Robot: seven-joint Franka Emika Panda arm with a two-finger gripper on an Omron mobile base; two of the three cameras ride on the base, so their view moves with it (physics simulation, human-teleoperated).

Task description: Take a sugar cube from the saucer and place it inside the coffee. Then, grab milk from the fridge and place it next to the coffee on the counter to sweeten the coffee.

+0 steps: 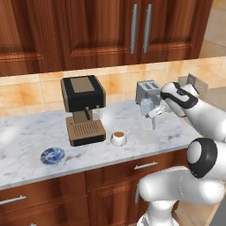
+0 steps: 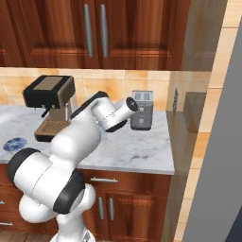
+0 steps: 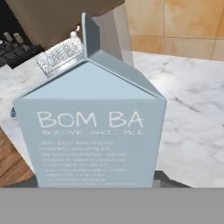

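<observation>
Since the milk is already out of the fridge and up over the counter, I'd say we're in the second half of the job: carrying the carton over to set it down by the coffee.

Going left to right in the left base view: the saucer sits near the counter's front edge, well off to the left of the fingers. Next comes the coffee machine, then the coffee just in front of it and to its right, brown surface showing. Can't tell whether a sugar cube is in there, too small to make out. Further right is the gripper with the milk in it, in front of the toaster and over the marble.

Fingers look closed on the carton's sides, spread about as wide as the carton itself. In the hand view the carton sits right up against the camera and the tips are hidden behind it, so I'm going by the left base view for the grip.

Next move, as I see it: swing the carton left toward the cup, come down until its base is flat on the marble just beside the coffee, then let go. Main worry is clipping the cup or setting it down tilted.
</observation>
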